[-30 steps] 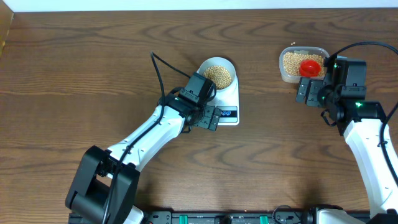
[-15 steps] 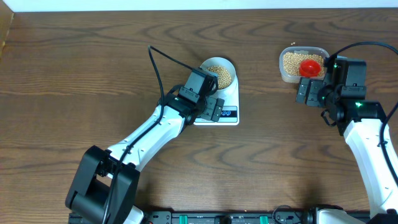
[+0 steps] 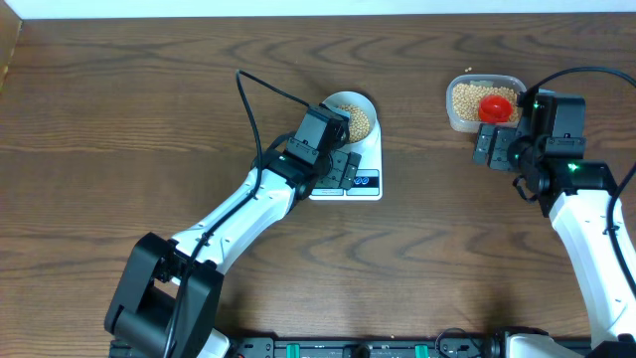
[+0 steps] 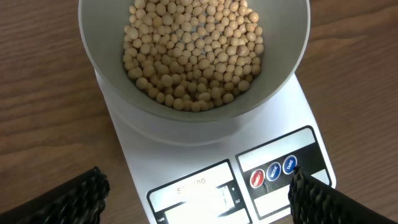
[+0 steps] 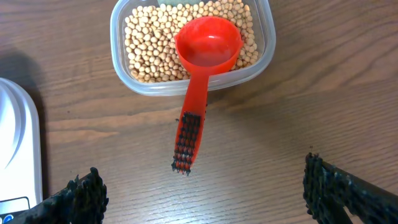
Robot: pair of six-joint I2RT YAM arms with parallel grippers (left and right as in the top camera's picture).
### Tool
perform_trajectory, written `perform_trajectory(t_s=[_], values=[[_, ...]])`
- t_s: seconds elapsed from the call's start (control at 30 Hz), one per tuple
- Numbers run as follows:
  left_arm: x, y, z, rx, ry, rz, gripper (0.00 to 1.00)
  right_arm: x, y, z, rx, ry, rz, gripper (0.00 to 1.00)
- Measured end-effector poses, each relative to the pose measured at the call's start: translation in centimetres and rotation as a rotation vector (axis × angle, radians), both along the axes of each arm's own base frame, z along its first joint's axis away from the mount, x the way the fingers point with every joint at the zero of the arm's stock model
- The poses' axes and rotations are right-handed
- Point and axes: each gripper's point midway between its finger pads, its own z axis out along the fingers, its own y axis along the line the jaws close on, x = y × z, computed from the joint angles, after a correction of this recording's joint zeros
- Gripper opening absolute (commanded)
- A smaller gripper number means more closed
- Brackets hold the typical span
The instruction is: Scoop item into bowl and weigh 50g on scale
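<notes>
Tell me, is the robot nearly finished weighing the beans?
Nearly, it seems. Done: beans sit in the bowl on the scale, and the red scoop rests in the tub. In hand: nothing; the left gripper and right gripper are open. Left: checking the weight; the display is too blurry to read.

Two arms — left arm [image 3: 248, 204], right arm [image 3: 596, 229] — white shells, black joints and wrists, small green lights [image 3: 573, 167], thin black cable [image 3: 248, 109] looping off the left wrist, bulky black base [image 3: 164, 298], left pincer [image 4: 196, 199] and right pincer [image 5: 211, 196] with black ribbed fingers [image 4: 68, 196]
</notes>
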Motion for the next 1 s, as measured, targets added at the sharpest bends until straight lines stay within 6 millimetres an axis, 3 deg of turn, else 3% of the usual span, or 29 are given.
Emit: perform_trajectory(t_s=[0.77, 1.0], values=[[-0.5, 0.3, -0.1, 0.05, -0.003, -0.065, 0.95, 0.0, 0.0, 0.0, 0.0, 0.0, 0.0, 0.99], [-1.5, 2.3, 2.7, 0.056, -0.014, -0.051, 0.95, 0.0, -0.1, 0.0, -0.003, 0.0, -0.002, 0.99]])
